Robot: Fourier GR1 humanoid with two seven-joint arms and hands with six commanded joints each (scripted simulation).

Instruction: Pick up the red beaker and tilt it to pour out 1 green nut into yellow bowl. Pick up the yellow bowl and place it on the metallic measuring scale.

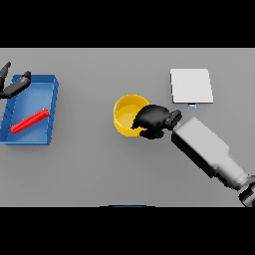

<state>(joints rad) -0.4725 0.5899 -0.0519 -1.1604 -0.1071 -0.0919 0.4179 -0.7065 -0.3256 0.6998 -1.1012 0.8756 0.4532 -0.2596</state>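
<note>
The right hand is on the yellow bowl, fingers curled over its right rim and gripping it near the middle of the grey table. The bowl sits flat on the table. Just up and to the right lies the metallic measuring scale, apart from the bowl. Far to the left, a blue tray holds the red beaker lying on its side. The left hand hovers at the tray's upper left corner, fingers relaxed, holding nothing.
</note>
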